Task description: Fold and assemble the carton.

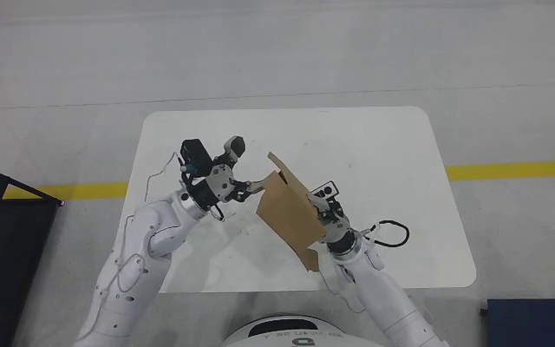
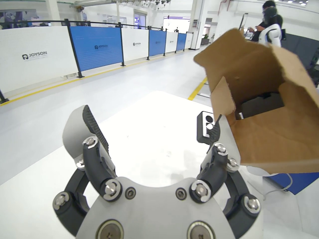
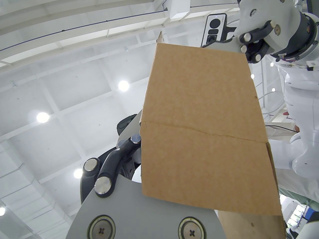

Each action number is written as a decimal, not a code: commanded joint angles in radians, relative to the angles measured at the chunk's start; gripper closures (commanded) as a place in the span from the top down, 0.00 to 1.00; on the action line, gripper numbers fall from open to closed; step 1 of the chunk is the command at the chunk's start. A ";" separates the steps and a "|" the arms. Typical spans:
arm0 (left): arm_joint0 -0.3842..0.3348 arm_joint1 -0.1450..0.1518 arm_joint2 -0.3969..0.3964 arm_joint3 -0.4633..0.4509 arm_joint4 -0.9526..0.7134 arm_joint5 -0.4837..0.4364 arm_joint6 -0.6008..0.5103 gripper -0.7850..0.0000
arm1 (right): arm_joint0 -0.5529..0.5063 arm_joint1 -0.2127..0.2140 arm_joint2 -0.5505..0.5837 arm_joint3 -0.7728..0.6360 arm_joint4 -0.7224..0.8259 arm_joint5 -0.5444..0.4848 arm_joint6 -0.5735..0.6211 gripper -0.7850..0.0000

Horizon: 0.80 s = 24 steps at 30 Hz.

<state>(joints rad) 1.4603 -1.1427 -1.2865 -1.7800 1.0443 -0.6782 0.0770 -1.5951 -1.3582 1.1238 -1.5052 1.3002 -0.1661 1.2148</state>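
While the right gripper (image 1: 323, 217) pinches the carton (image 1: 290, 212) above the table (image 1: 390, 156), the left gripper (image 2: 152, 114) is spread, one finger touching its edge; barrier panels (image 2: 35, 58) carry lettering.

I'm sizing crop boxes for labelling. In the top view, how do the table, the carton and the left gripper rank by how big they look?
1. table: by far the largest.
2. carton: second. It is held up nearer the camera, so it may look enlarged.
3. left gripper: smallest.
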 commanded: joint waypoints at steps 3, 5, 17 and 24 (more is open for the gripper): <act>-0.008 0.001 0.000 0.009 0.015 -0.004 0.004 1.00 | -0.001 -0.001 -0.004 0.000 -0.017 -0.005 -0.003 0.00; -0.015 0.002 0.005 0.014 0.017 -0.023 -0.006 1.00 | -0.002 -0.001 -0.006 -0.003 -0.019 -0.004 -0.004 0.00; -0.046 0.006 0.019 0.008 0.018 -0.093 -0.035 1.00 | 0.010 -0.005 -0.011 0.012 0.003 0.020 -0.011 0.00; -0.040 0.007 -0.033 -0.014 -0.017 -0.016 0.026 1.00 | 0.018 -0.009 0.007 0.030 0.102 0.059 0.018 0.00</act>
<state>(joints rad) 1.4190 -1.1362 -1.3094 -1.7901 1.0338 -0.7038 0.0921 -1.5772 -1.3671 1.1273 -1.4771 1.3917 -0.1116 1.2287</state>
